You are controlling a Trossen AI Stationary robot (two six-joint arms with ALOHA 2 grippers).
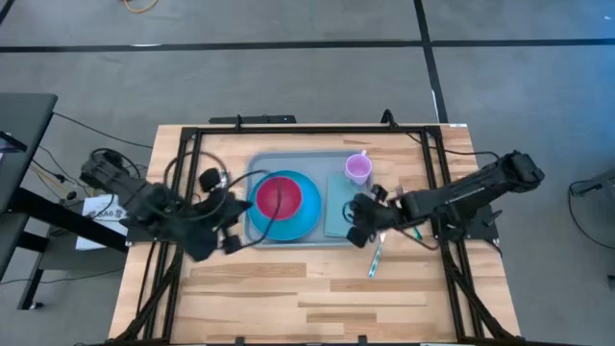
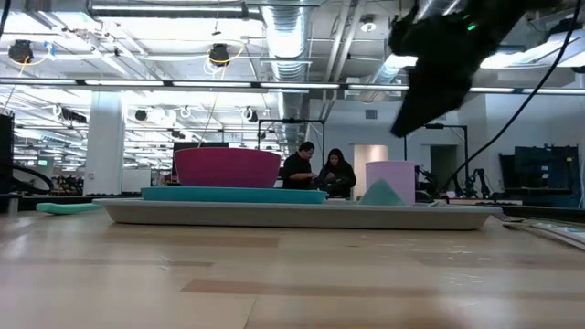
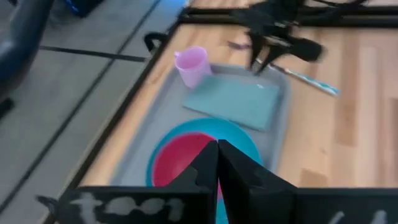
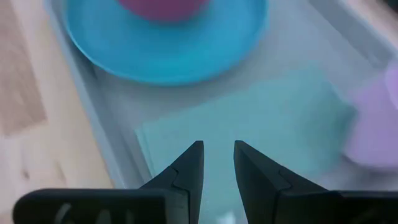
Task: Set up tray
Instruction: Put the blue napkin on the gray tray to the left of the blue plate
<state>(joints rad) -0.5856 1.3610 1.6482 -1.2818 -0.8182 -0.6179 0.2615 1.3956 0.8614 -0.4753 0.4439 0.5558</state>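
The right gripper [image 1: 358, 223], fingers slightly apart and empty, is hovering over the tray's [image 1: 288, 241] right edge, just above the teal napkin [image 1: 337, 205] lying beside the blue plate [image 1: 300, 221] carrying the red bowl [image 1: 279, 196], while the left gripper [image 1: 231, 231], fingers together, is moving at the tray's left.

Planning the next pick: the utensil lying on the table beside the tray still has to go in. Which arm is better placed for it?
Probably right: the right gripper hangs open beside the utensil, while the left gripper is across the tray.
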